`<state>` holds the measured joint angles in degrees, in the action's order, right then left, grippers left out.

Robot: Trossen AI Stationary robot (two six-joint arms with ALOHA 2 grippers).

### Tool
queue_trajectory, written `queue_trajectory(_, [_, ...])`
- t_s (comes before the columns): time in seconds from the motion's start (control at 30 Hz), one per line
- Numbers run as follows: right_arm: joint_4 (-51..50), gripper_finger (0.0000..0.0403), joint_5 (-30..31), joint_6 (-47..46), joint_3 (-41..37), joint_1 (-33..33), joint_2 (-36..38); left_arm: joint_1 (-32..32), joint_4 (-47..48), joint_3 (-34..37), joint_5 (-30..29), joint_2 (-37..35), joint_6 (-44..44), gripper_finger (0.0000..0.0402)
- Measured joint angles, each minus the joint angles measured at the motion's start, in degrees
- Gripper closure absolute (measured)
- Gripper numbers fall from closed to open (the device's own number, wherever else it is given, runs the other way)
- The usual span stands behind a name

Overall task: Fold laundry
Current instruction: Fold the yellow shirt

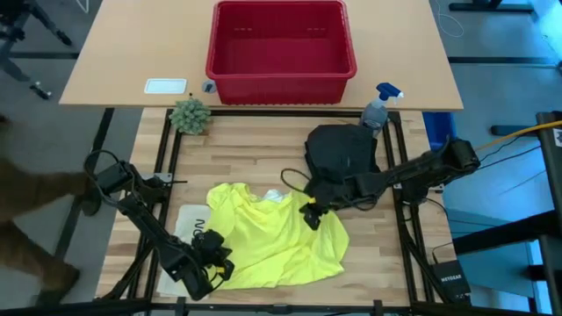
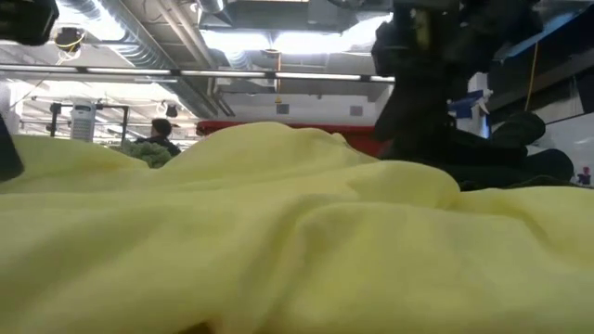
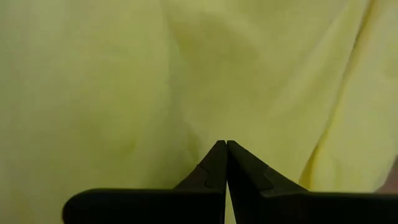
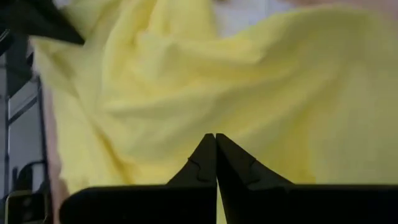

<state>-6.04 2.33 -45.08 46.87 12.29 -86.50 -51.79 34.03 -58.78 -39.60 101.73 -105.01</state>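
Yellow T-shirt [image 1: 277, 235] x1, black trousers [image 1: 341, 151] x1

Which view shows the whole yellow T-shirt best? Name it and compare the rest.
The high view: the yellow T-shirt lies spread on the table with most of its outline visible. The low view shows only rumpled folds at table height. The left wrist view shows nearly all close-up yellow fabric beyond the shut end effector; the right wrist view also shows some of the shirt's edges and white cloth.

Light: even overhead, you get ceiling-lamp [image 2: 297, 42] glare low | Shadows: soft | Focus: near yellow T-shirt [image 2: 278, 241] blurred
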Motion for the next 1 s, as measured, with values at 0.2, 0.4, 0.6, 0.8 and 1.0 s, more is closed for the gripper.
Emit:
queue_trajectory(0.2, [0.03, 0.0403, -1.05, -1.05, 0.00, 4.32, 0.02, 3.02, -0.33, -0.55, -2.66, -0.07, 3.24, 0.0401])
queue_trajectory(0.4, [-4.89, 0.0403, -5.83, -0.91, 0.00, 7.84, 0.02, 9.62, -1.07, -0.57, 11.92, -0.07, 15.12, 0.0401])
queue_trajectory(0.6, [-14.34, 0.0403, -5.88, -0.91, 0.00, 9.62, -0.88, 14.66, 7.78, -0.38, 16.91, -0.07, 19.88, 0.0401])
queue_trajectory(0.8, [-11.05, 0.0403, -6.45, 0.58, -0.04, 8.97, -4.60, 22.37, 8.73, 0.31, 19.83, -0.13, 35.62, 0.0401])
queue_trajectory(1.0, [-6.27, 0.0403, -10.46, 0.59, -0.04, 8.61, -8.72, 31.64, 13.46, 0.33, 20.11, -0.11, 50.61, 0.0401])
